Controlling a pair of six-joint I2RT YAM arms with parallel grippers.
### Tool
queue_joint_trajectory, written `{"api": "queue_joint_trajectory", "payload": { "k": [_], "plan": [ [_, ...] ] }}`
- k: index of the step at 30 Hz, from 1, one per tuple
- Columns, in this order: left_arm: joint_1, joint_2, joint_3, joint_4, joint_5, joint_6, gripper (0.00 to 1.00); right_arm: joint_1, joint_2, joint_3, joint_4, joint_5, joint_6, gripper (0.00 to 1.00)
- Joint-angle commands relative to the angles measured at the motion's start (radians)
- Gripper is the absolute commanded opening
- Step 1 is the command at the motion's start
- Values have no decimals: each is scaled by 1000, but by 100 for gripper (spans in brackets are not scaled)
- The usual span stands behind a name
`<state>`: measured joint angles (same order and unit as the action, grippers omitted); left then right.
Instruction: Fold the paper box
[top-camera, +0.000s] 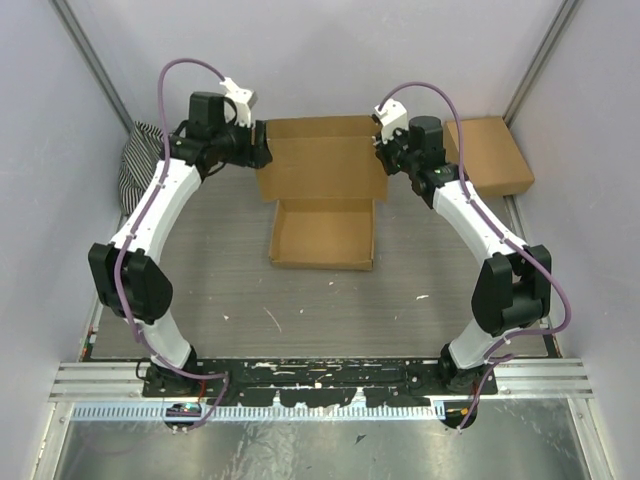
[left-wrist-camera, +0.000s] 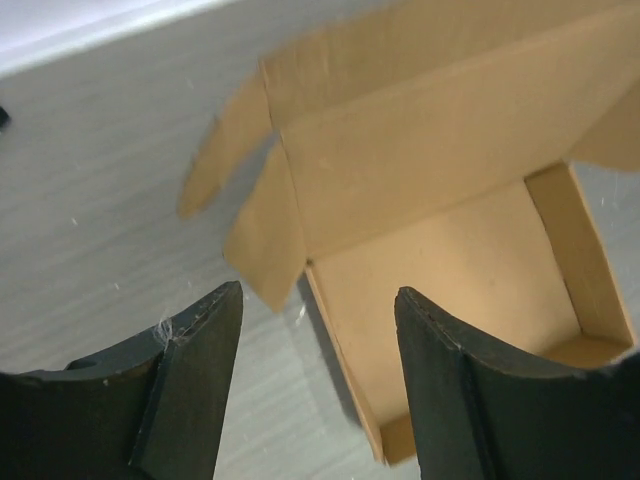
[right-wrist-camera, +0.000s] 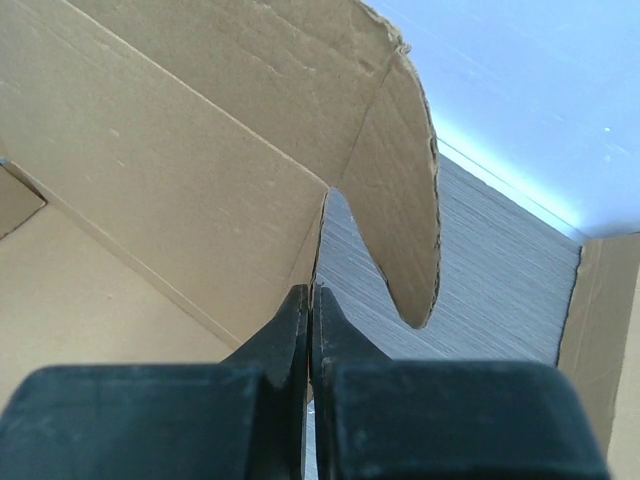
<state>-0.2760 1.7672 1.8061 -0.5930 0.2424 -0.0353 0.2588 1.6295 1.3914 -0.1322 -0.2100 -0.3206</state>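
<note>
The paper box (top-camera: 325, 215) lies in the middle of the table. Its near half is a shallow tray with raised walls. Its far half is an open lid panel with rounded side flaps. My left gripper (top-camera: 262, 145) is open beside the lid's left edge. In the left wrist view it (left-wrist-camera: 318, 290) hovers over the tray's left wall, and the box (left-wrist-camera: 450, 270) is not gripped. My right gripper (top-camera: 383, 152) is at the lid's right edge. In the right wrist view it (right-wrist-camera: 311, 290) is shut, with the thin edge of the box (right-wrist-camera: 150, 150) between its tips.
A smaller ready-made brown box (top-camera: 490, 155) sits at the back right and shows in the right wrist view (right-wrist-camera: 605, 330). A black-and-white striped cloth (top-camera: 138, 165) lies at the back left behind the left arm. Pale walls enclose the grey table (top-camera: 220, 270).
</note>
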Motion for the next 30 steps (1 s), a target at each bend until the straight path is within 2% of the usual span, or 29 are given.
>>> {"api": "queue_joint_trajectory", "payload": {
  "k": [1,4,9,22,24,26,28,30],
  "plan": [
    [-2,-107,-118,14,29,-18,71,-1,-14,51,54,15,-48,1],
    [-2,-99,-118,15,-34,-8,74,-1,-16,49,54,7,-53,1],
    [-3,-30,-51,4,-82,1,74,0,-31,36,58,-26,-58,1],
    [-2,104,36,32,-108,18,69,-4,-53,13,58,-69,-65,1],
    [-3,113,35,45,-104,15,66,-3,-52,14,57,-77,-65,1],
    [-2,116,35,54,-97,5,56,-4,-50,18,51,-83,-60,1],
    [-3,111,27,70,-84,-8,44,-3,-43,33,33,-89,-48,1],
    [-2,97,12,91,-75,-23,27,-3,-34,60,-3,-95,-32,2]
  ]
}}
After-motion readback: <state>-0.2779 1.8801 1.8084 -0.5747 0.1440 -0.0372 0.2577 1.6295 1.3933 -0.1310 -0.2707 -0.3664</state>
